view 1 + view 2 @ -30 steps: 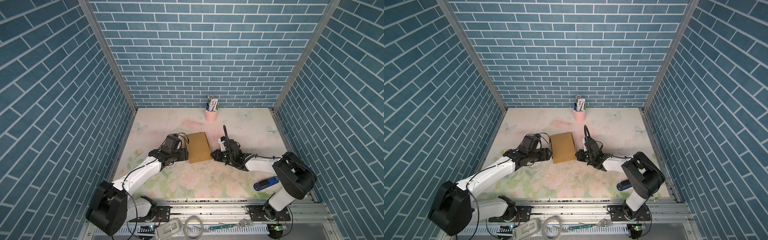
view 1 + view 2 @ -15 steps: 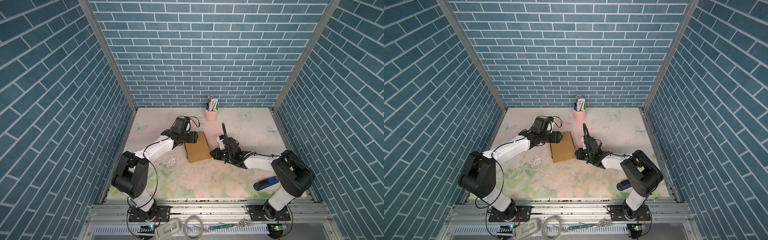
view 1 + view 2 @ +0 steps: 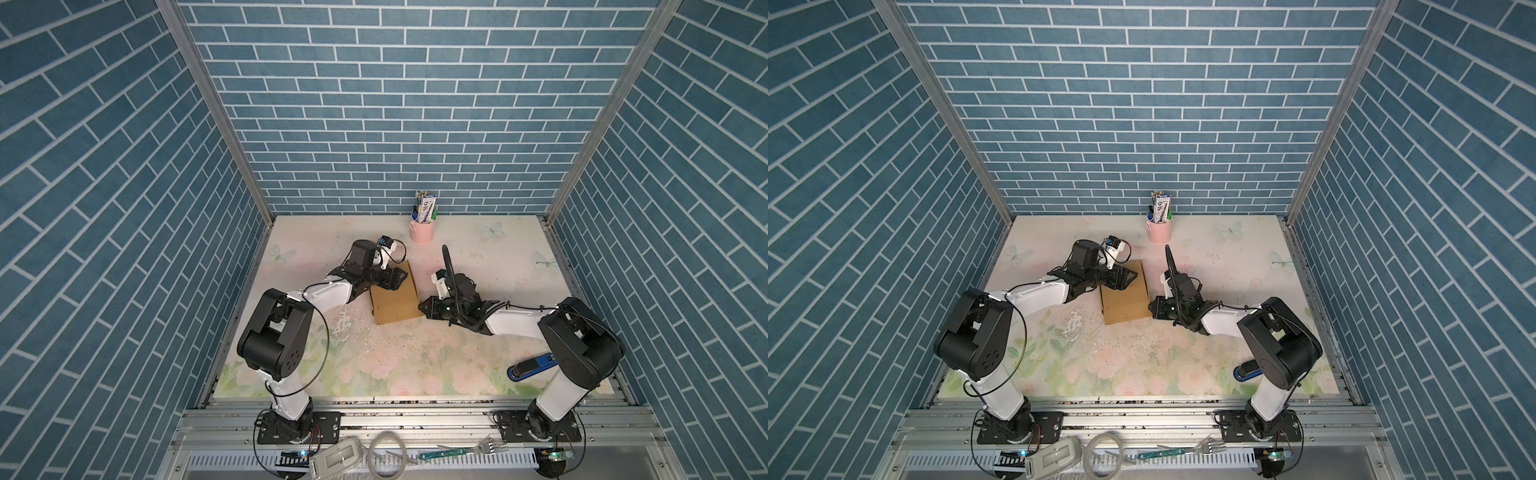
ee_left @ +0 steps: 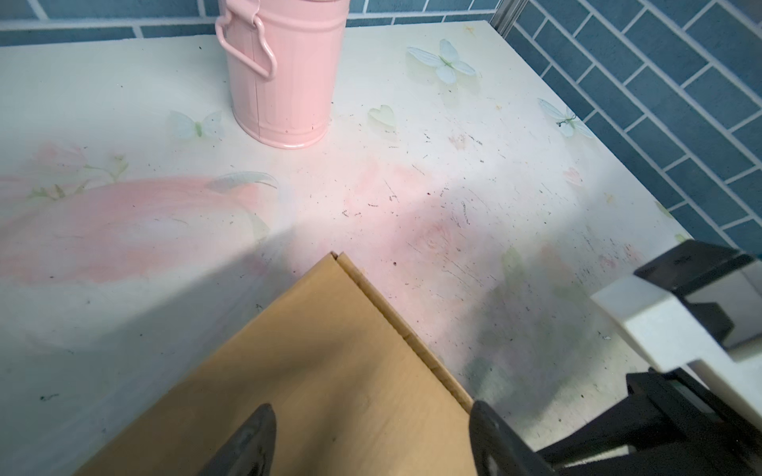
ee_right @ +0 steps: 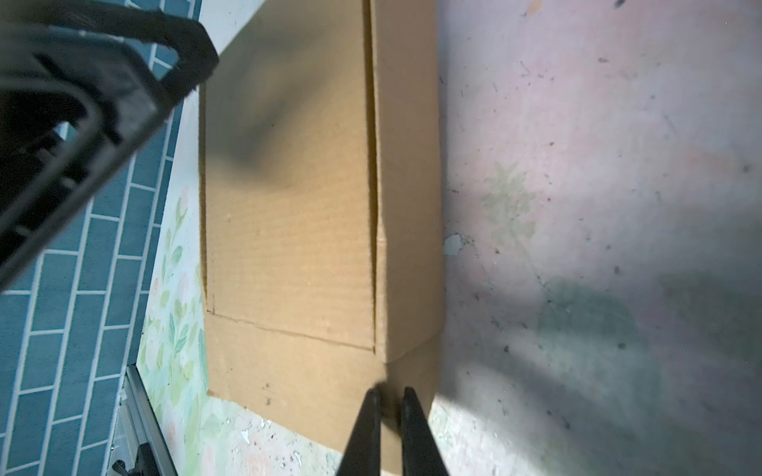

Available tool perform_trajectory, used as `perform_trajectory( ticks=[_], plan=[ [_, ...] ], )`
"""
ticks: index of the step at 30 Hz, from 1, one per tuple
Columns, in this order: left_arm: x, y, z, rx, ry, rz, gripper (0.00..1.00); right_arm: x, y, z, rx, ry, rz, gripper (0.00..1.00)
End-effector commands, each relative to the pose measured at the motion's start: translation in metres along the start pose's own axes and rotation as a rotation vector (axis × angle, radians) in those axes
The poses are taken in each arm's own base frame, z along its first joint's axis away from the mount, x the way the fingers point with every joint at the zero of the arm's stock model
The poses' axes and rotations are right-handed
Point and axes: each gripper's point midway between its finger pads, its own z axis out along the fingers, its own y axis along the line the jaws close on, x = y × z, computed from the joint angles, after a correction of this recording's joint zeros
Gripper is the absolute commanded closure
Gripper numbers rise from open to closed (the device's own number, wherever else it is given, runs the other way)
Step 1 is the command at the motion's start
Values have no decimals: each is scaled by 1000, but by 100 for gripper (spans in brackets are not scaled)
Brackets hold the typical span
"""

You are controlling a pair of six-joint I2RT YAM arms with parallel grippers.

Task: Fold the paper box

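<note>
You have one paper box (image 3: 395,303) at the centre of the frame in both top views. Count two grippers beside it: the left gripper (image 3: 398,279) and the right gripper (image 3: 420,309). One pink canister (image 3: 422,233) stands at the upper middle; its pens (image 3: 426,205) are too small to count. One blue stapler (image 3: 532,368) lies at the lower right. Along the bottom edge you get one fork (image 3: 484,447), one tubing ring (image 3: 387,435) and one grey handheld device (image 3: 337,457).
</note>
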Motion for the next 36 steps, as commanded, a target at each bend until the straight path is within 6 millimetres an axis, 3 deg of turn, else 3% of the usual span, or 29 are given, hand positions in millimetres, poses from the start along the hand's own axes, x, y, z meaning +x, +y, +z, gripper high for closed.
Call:
perform_trajectory(
  ticks=[1, 10, 18, 36],
  plan=[
    [4, 2, 2, 12, -11, 28, 24, 12, -12, 7, 26, 63, -19, 87],
    [9, 27, 8, -56, 29, 9, 24, 12, -8, 4, 25, 98, -47, 87],
    [34, 43, 28, -84, 125, -95, 25, 9, -8, 5, 38, 113, -63, 87],
    [77, 42, 26, -70, 219, -150, 26, -2, -28, 18, 106, 94, -115, 88]
  ],
)
